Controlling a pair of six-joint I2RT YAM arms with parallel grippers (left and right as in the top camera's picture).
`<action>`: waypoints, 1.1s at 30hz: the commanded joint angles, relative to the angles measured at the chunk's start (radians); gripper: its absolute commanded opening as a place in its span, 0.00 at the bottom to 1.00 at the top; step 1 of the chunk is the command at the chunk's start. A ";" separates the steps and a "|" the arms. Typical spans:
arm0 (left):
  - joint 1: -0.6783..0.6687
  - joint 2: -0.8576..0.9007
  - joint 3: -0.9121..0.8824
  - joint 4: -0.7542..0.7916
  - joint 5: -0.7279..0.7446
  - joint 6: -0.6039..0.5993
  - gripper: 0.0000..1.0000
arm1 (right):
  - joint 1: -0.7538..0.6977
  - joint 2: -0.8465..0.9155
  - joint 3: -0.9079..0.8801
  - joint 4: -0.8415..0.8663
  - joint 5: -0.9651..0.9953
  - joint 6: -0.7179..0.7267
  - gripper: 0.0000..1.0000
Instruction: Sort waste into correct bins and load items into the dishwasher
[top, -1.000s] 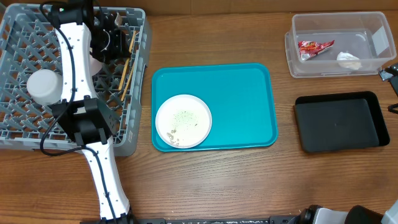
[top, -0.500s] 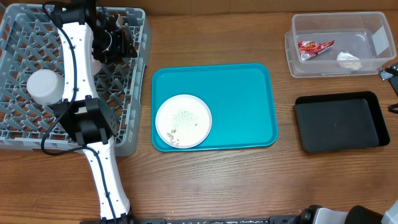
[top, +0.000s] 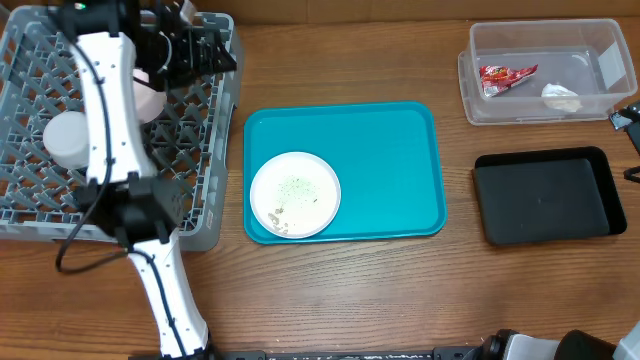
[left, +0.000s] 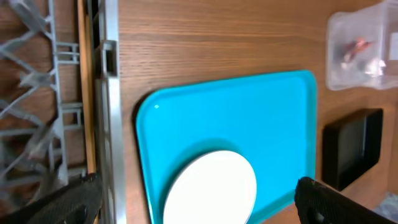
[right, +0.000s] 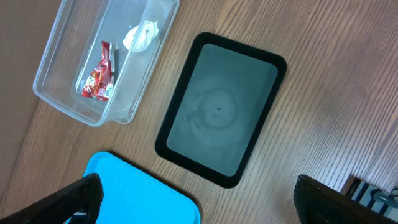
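Overhead: left gripper (top: 203, 50) has risen off the dish rack (top: 226, 150) at the far left corner and swung toward the far edge. A second ago it sat lower over the rack's right wall with chopsticks under it; I don't see them there now. My read is that the chopsticks are delivered and that loading step is done. White cup (top: 70, 138) stands in the rack as before. Plate (top: 295, 193), crumbs on it, waits on the teal tray (top: 390, 150) mid-table, unmoved. Wrapper (top: 505, 77) and tissue (top: 560, 97) lie in the clear bin (top: 470, 85) at the far right corner, and the black bin (top: 545, 195) sits by the right edge, all unchanged. Left wrist: jaws spread wide with nothing between them. A wood-coloured strip (left: 86, 93) runs along the rack's inner wall, probably the chopsticks, though I can't be sure. Right wrist: right gripper (right: 199, 205) hangs above the black bin, fingers apart and empty. The plate looks next, and its crumbs need binning first.
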 joint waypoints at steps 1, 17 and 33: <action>0.005 -0.116 0.037 -0.030 -0.059 0.005 1.00 | -0.003 -0.012 -0.003 0.003 0.014 0.001 1.00; -0.169 -0.210 0.033 -0.030 0.096 -0.032 1.00 | -0.003 -0.012 -0.003 0.003 0.014 0.001 1.00; -0.610 -0.209 -0.011 -0.029 -0.190 -0.032 1.00 | -0.003 -0.012 -0.003 0.003 0.014 0.001 1.00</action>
